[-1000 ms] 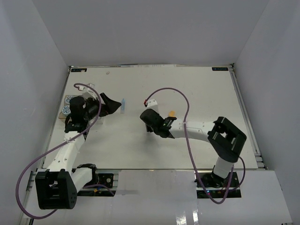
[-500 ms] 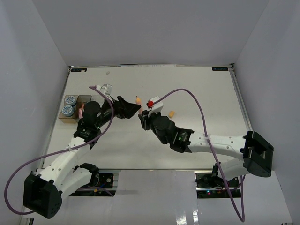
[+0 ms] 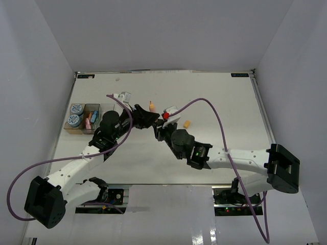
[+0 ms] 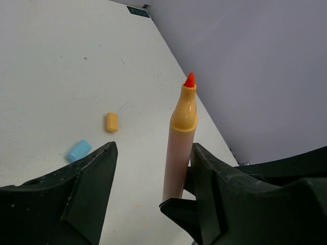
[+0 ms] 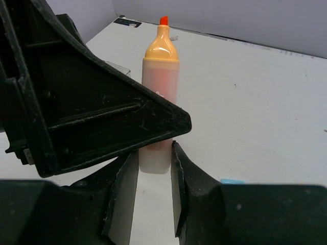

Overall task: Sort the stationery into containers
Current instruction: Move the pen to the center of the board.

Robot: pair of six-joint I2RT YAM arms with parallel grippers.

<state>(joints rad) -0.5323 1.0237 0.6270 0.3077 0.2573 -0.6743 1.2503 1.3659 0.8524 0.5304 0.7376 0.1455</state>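
So the right gripper [image 5: 154,153] is clamped on the bottom end of an uncapped orange marker [image 5: 160,76], one finger on each side of the barrel. The red tip points away from it. The marker is held up off the bench [image 3: 219,102], around the middle of it and a bit toward the far side.

The left gripper [image 4: 153,147] has come in from the other side and sits around the same marker, not gripping it. From its wrist cam, the barrel is right next to one finger, with a clear gap to the other, so the jaws are spread. The two grippers are basically nose to nose.

On the bench beyond them there's a small orange cap [image 4: 111,122] and a blue cap [image 4: 78,150], near each other but not touching.

Over at the left edge, the tan bin [image 3: 68,127] has the two patterned rolls [image 3: 76,108] in it. The compartment beside them holds pink and blue pieces [image 3: 90,121].
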